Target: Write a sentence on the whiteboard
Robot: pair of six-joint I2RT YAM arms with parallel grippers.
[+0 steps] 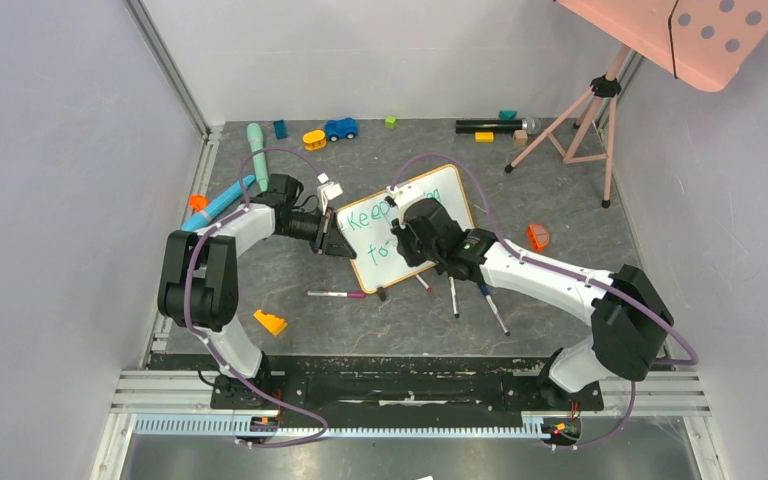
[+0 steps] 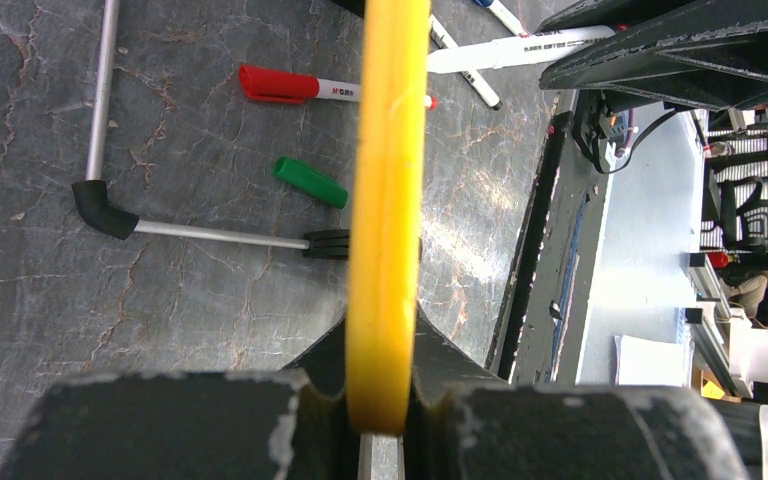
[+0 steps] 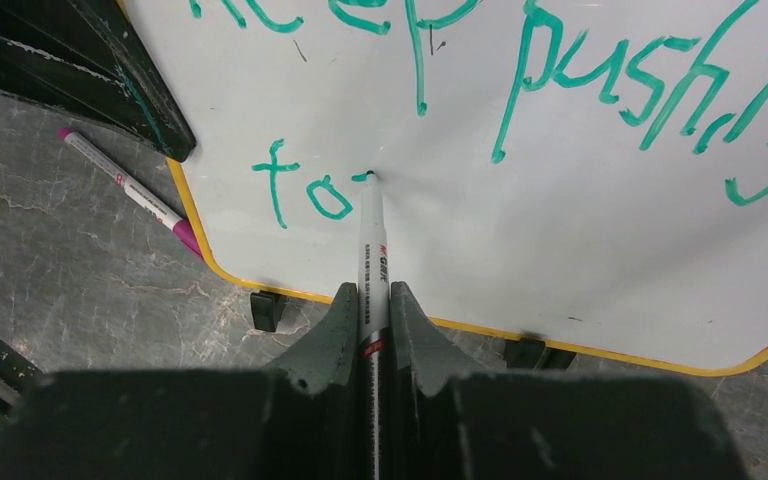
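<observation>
The whiteboard (image 1: 442, 193) stands tilted mid-table on black clip feet (image 3: 265, 309). The sentence (image 3: 560, 70) in green reads "Keep pushing" on top and "fo" below; it also shows in the top view (image 1: 368, 216). My left gripper (image 1: 336, 238) is shut on the board's left frame edge (image 2: 390, 180), its gripper (image 2: 380, 400) clamped on both sides. My right gripper (image 3: 371, 300) is shut on a white green-ink marker (image 3: 371, 245), whose tip touches the board just right of the "o". In the top view the right gripper (image 1: 407, 236) covers the board's middle.
A pink marker (image 1: 336, 294) and two more markers (image 1: 453, 297) lie in front of the board. A loose green cap (image 2: 310, 182) and a red marker (image 2: 300, 88) lie nearby. An orange wedge (image 1: 270, 322), a tripod (image 1: 570, 130), and toys (image 1: 340, 128) sit around.
</observation>
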